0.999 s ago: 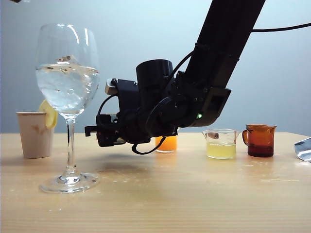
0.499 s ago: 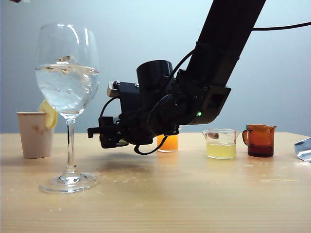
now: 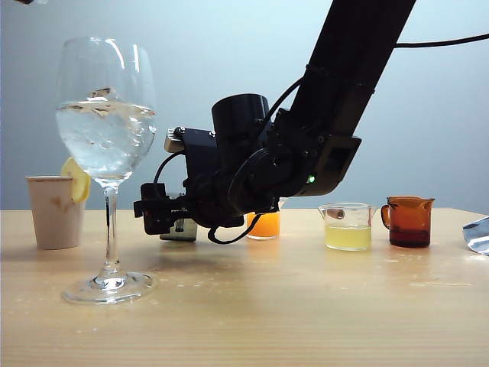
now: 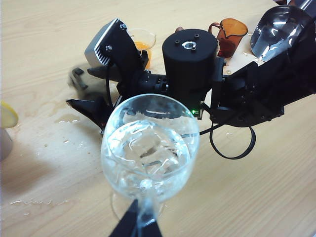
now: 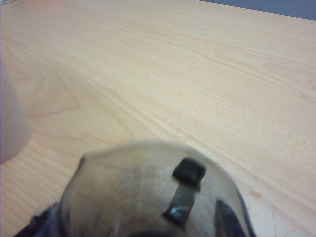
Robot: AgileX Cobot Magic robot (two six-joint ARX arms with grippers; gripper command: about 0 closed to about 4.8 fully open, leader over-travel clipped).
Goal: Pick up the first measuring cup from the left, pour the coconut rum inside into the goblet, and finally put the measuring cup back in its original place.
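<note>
Right gripper (image 3: 157, 218) jaws spread around first measuring cup (image 3: 179, 229), mid-bench; lifting crooked could tip it. Left gripper (image 4: 142, 228) is shut on nothing.

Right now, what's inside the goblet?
The goblet holds clear liquid with ice cubes floating in it, roughly half full. In the left wrist view its bowl covers part of the right tool behind it, but the tool's tips can be seen there.

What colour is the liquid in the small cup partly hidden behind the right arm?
Orange, clearest in the exterior view.
</note>
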